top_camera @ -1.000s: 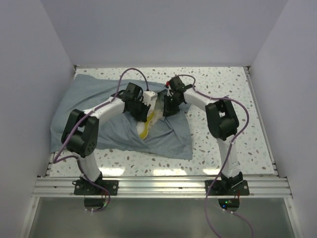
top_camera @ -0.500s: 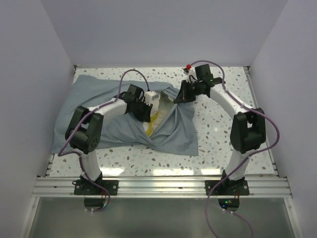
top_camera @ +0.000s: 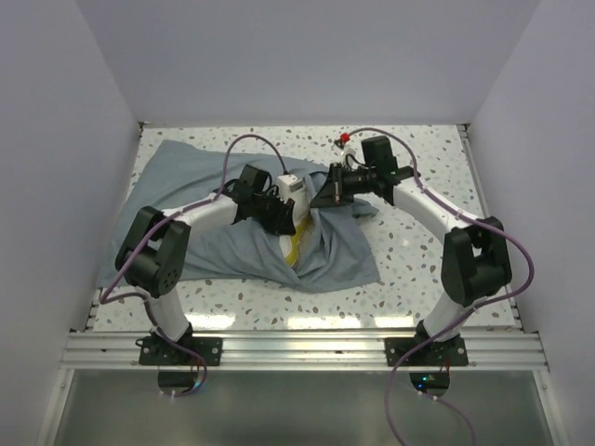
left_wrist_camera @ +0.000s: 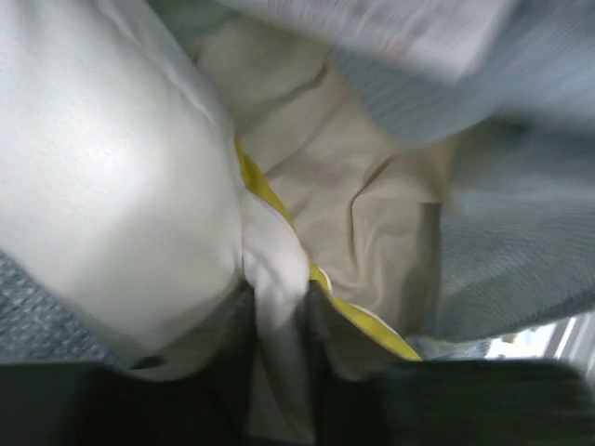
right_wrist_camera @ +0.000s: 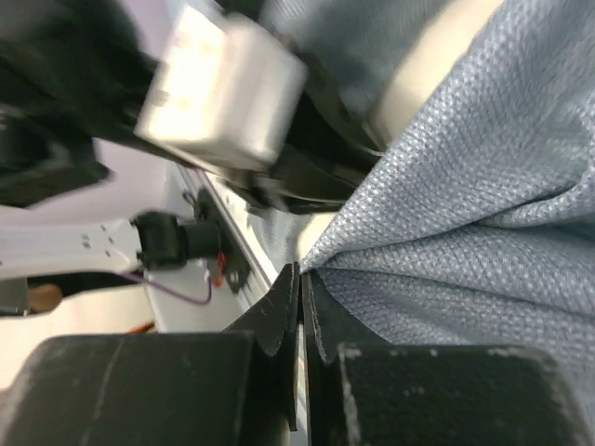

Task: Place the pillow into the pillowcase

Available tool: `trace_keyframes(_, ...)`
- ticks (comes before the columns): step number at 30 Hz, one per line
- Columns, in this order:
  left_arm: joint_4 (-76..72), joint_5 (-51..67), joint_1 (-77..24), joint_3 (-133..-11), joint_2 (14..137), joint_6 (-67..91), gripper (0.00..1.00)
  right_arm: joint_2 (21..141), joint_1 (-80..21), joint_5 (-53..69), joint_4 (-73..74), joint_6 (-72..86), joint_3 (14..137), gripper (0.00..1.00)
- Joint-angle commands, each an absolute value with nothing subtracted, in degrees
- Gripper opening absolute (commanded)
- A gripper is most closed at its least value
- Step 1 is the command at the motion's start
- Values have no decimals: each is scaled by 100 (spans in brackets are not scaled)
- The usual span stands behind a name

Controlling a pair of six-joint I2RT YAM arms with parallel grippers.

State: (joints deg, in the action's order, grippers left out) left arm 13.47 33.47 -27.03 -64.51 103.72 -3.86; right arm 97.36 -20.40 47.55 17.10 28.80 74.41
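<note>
The grey-blue pillowcase (top_camera: 186, 181) lies wrinkled across the left and middle of the table. In its opening a strip of the pillow (top_camera: 295, 246) shows yellow. The left gripper (top_camera: 284, 212) reaches into that opening. In the left wrist view the left gripper (left_wrist_camera: 279, 311) is slightly open around a fold of the cream-white pillow (left_wrist_camera: 112, 186), with the tan inside of the pillowcase (left_wrist_camera: 372, 186) behind. The right gripper (top_camera: 327, 193) holds the opening's upper edge just right of the left one. In the right wrist view the right gripper (right_wrist_camera: 300, 274) is shut on a peak of pillowcase (right_wrist_camera: 446, 214) cloth.
The speckled table (top_camera: 418, 251) is walled in white at the left (top_camera: 56, 186), back and right. An aluminium rail (top_camera: 307, 348) runs along the near edge by the arm bases. Purple cables loop over both arms. The left wrist's white camera box (right_wrist_camera: 223, 88) sits close to the right gripper.
The right gripper has closed on the pillowcase edge, swung out right, then come back left beside the left gripper. The cloth's front right corner has shifted right. The left gripper has edged right.
</note>
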Motion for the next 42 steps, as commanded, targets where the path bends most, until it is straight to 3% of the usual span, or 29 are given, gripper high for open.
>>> trace_keyframes(1,861,4070,-2733,-6275,9697,184,35,9843,-2136,4739,2414,2166,7277,0)
trace_keyframes(2,983,3826,-2716,-6345,9625,115,43,9896,-2110,4546,2713,1962,7408,0)
trace_keyframes(4,1674,3421,-2742,-6670,9502,-209,54,9940,-2066,3765,3513,1471,7523,25)
trace_keyframes(5,1914,2958,-2768,-6767,9484,-437,58,9914,-1996,3379,3716,1389,7567,37)
trace_keyframes(6,2177,2805,-2786,-6968,9483,-587,59,9879,-1969,2870,4075,1319,7576,63)
trace_keyframes(8,2898,2341,-2839,-7075,9466,-1017,61,9713,-1942,2323,4463,1029,7611,69)
trace_keyframes(12,3331,1715,-3408,-6743,9071,-1485,68,9133,-1916,2012,4843,844,7313,63)
trace_keyframes(14,3428,1496,-3664,-6601,8886,-1591,70,8860,-1934,2598,4825,922,7077,58)
trace_keyframes(18,3296,1064,-3964,-6311,8999,-1328,69,8789,-2196,3577,4228,1493,6627,56)
trace_keyframes(28,2726,1265,-3938,-6136,9264,-643,36,10160,-2865,2910,4351,1477,7136,56)
trace_keyframes(29,2612,1431,-3929,-5891,9211,-572,32,10212,-2865,2866,4307,1494,7154,54)
trace_keyframes(33,2119,1503,-3929,-5406,9201,-299,6,10337,-2865,3503,4368,1521,7461,0)
trace_keyframes(34,2075,1486,-3920,-5379,9289,-229,0,10232,-2839,3690,4368,1521,7566,0)
trace_keyframes(40,1241,1704,-3929,-5633,10098,234,0,9203,-2611,5218,3192,2512,7164,0)
trace_keyframes(42,742,2327,-3885,-5897,10117,421,0,8913,-2514,5378,2770,2915,7006,0)
